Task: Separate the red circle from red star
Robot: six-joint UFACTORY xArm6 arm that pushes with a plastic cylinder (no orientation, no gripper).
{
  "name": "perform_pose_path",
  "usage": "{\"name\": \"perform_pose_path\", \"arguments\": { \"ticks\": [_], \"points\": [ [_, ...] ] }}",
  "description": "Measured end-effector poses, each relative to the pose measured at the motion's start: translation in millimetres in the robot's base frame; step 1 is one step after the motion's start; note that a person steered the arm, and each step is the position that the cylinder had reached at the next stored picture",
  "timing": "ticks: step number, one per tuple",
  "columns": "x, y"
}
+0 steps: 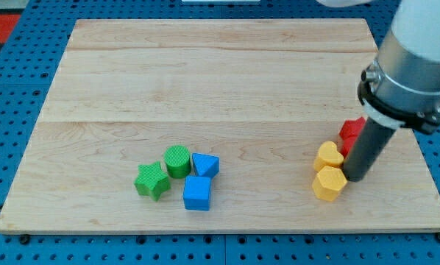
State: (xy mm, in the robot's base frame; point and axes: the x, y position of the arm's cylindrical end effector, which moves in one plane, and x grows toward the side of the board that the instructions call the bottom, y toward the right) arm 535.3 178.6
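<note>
a patch of red [351,131] shows at the view's right, mostly hidden behind the dark rod; whether it is the red circle, the red star or both pressed together cannot be told from here. my tip [354,177] sits at the rod's lower end, just below that red patch and hard against two yellow blocks: a yellow heart [327,155] to the tip's upper left and a yellow hexagon [328,183] to its lower left, the two touching each other. the rod has nothing that opens or closes and holds nothing; it only rests on the wooden board [205,73], with the arm's pale body looming above at the view's top right.

the red pieces look like small, rigid, light blocks that should slide readily on the smooth wood and may spin if struck off-centre. there is no taking hold of them: the likely approach is to press the tip on a flat side, at the seam between the two reds, and push one away through its middle. the yellow blocks stand close enough to be dragged along.

well apart, toward the view's bottom centre, a green star [152,181], a green circle [177,160], a blue block [205,165] of unclear shape and a blue cube [197,193] huddle together.
</note>
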Motion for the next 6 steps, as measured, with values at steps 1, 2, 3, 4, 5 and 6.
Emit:
{"name": "perform_pose_path", "arguments": {
  "ticks": [1, 2, 3, 4, 5, 6],
  "points": [
    [-28.5, -0.6],
    [-51.8, -1.1],
    [-37.2, 9.5],
    [-25.8, 44.0],
    [-45.2, 61.1],
    [-71.2, 62.3]
  ]
}}
